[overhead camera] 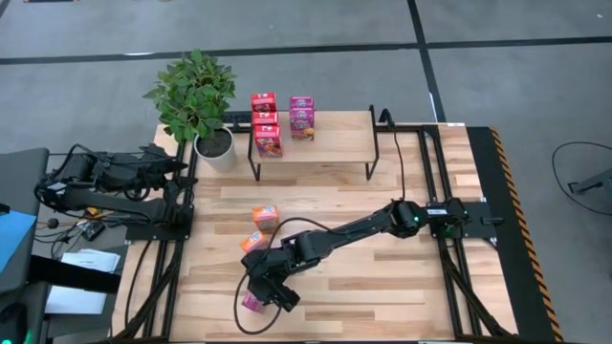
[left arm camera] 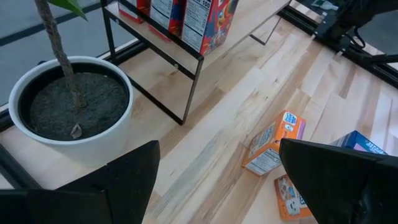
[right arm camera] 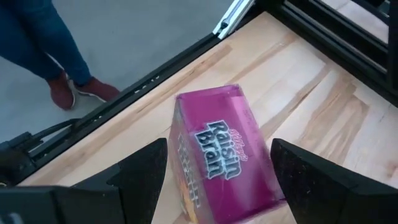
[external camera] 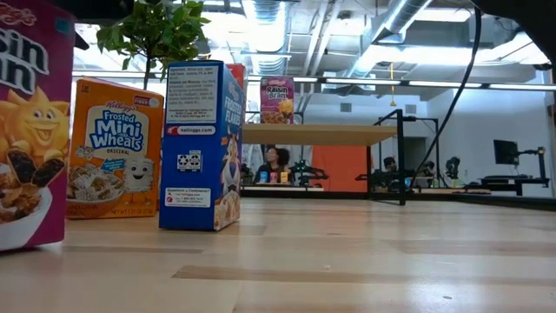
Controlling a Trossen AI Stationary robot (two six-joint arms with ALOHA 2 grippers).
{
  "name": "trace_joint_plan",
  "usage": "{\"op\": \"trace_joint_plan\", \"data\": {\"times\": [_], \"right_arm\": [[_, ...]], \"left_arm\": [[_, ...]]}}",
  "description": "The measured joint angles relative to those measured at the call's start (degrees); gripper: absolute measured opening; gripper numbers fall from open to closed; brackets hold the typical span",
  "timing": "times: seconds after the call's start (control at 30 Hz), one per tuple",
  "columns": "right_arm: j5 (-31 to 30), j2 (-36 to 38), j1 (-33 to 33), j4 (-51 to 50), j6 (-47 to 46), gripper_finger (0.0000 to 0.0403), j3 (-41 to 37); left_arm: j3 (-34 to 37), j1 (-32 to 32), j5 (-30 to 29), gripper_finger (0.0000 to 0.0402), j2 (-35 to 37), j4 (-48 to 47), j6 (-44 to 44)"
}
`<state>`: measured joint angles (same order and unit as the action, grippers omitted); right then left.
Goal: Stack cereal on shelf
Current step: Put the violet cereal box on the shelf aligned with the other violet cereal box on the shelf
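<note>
Cereal boxes stand in two groups: red boxes (overhead camera: 265,119) and purple ones (overhead camera: 302,118) are on the shelf (overhead camera: 339,143) at the far side of the worktop (overhead camera: 382,277), beside a potted plant (overhead camera: 199,105). Loose boxes are nearer the front: an orange box (overhead camera: 265,218) and another orange one (overhead camera: 253,241) just beside it, with a blue box (external camera: 201,146) standing upright in the low view.

Right gripper (overhead camera: 265,291) hovers over a purple Raisin Bran box (right arm camera: 221,158) near the front edge of the worktop, its fingers (right arm camera: 140,171) spread to either side of the box without touching it. A person's legs and red shoes (right arm camera: 81,90) show on the floor beyond the edge.

Left gripper (overhead camera: 177,167) waits at the left side near the plant pot (left arm camera: 68,106), fingers (left arm camera: 134,177) spread wide, holding nothing.
</note>
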<state>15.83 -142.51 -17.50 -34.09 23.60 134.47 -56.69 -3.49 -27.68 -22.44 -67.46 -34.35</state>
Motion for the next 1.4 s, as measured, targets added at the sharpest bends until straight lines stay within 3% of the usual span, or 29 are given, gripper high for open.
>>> {"op": "trace_joint_plan", "data": {"times": [0.5, 1.1, 1.4], "right_arm": [[-0.8, -0.4, 0.8, -3.1, 0.3, 0.0319, 0.0], [-0.6, -0.3, 0.8, -4.5, 0.8, 0.0235, 0.0], [0.9, 1.6, 0.7, -5.9, -5.6, 0.0218, 0.0]], "left_arm": [[0.0, 0.0, -0.6, 0.0321, 0.0, 0.0, 0.7], [0.0, 0.0, -1.5, 0.0321, 0.0, -0.2, 2.0], [0.0, 0.0, -1.5, 0.0321, 0.0, -0.2, 2.0]]}}
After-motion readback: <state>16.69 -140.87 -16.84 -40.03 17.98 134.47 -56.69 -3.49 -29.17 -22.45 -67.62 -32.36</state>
